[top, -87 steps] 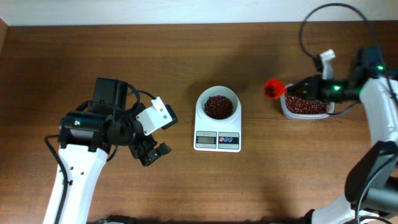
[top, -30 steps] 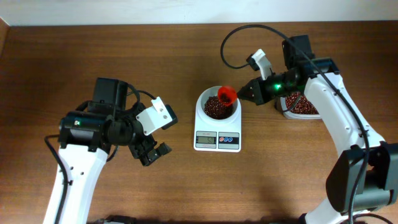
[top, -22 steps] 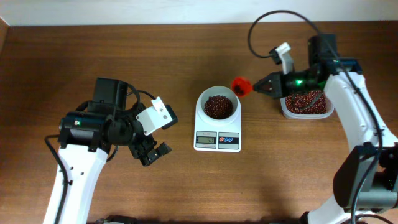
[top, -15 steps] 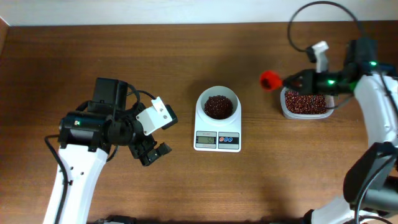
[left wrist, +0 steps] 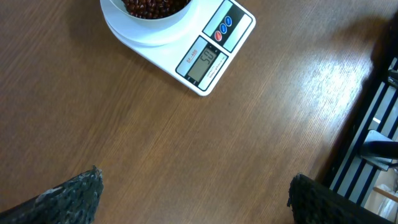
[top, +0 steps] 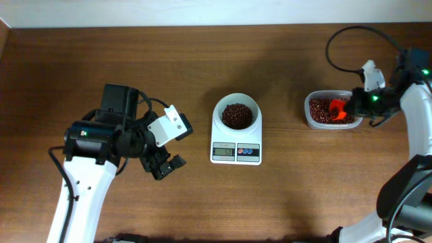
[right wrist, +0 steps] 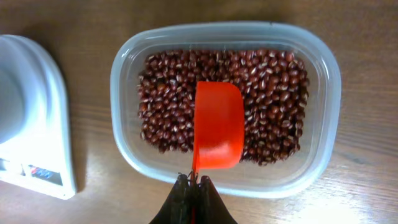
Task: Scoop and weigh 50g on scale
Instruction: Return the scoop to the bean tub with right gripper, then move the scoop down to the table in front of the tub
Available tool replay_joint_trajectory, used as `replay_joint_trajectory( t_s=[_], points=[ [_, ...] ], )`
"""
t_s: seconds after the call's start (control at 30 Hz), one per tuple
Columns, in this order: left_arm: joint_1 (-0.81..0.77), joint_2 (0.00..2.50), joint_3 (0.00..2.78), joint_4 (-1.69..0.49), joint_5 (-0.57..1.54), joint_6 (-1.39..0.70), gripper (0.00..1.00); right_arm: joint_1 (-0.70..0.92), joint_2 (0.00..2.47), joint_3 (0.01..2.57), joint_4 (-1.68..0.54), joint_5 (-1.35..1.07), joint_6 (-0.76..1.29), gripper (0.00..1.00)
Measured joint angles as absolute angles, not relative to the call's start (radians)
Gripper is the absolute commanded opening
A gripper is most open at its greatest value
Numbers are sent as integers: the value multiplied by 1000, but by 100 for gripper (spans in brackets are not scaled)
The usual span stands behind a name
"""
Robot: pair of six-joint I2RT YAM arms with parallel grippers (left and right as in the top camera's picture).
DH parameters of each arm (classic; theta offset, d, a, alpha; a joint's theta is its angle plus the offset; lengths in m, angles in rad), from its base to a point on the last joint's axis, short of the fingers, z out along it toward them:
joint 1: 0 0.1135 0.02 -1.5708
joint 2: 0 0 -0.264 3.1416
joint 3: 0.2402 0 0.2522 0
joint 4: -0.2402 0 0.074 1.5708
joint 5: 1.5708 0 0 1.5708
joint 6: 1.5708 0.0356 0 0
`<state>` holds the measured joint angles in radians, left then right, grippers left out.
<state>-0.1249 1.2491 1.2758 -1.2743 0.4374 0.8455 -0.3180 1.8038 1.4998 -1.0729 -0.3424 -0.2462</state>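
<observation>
Overhead, a brown wooden table [top: 202, 202] is seen between two robot arms. At its centre, a white digital scale [top: 235, 152] is topped by a round bowl filled with dark red-brown beans [top: 237, 115]. To the right, a clear plastic tub [right wrist: 329, 74] is lined with loose beans [right wrist: 273, 81]. An orange-red scoop [right wrist: 217, 127] is held over them, its thin handle pinched by the closed right gripper [right wrist: 193, 186], well apart from the scale. The left gripper [left wrist: 193, 196] is spread wide near the scale's left, with nothing held.
</observation>
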Motion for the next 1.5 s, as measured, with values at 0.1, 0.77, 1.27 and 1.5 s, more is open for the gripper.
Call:
replay_joint_trajectory(
  t_s=[0.1,0.77,1.27,1.5],
  points=[
    [-125,1249,1276,-1274,437,846,99,-278,1804,1501,-1069,-215,-184,4],
    [-125,1249,1276,-1274,437,846,99,-99,1776,1728,-1269,99,-152,4],
    [-125,1249,1275,-1275,437,846,99,-223,1194,1741,-1552,-73,56,4],
    [-125,1249,1275,-1275,438,846,99,-247,938,1126,-1328,-212,256,4]
  ],
)
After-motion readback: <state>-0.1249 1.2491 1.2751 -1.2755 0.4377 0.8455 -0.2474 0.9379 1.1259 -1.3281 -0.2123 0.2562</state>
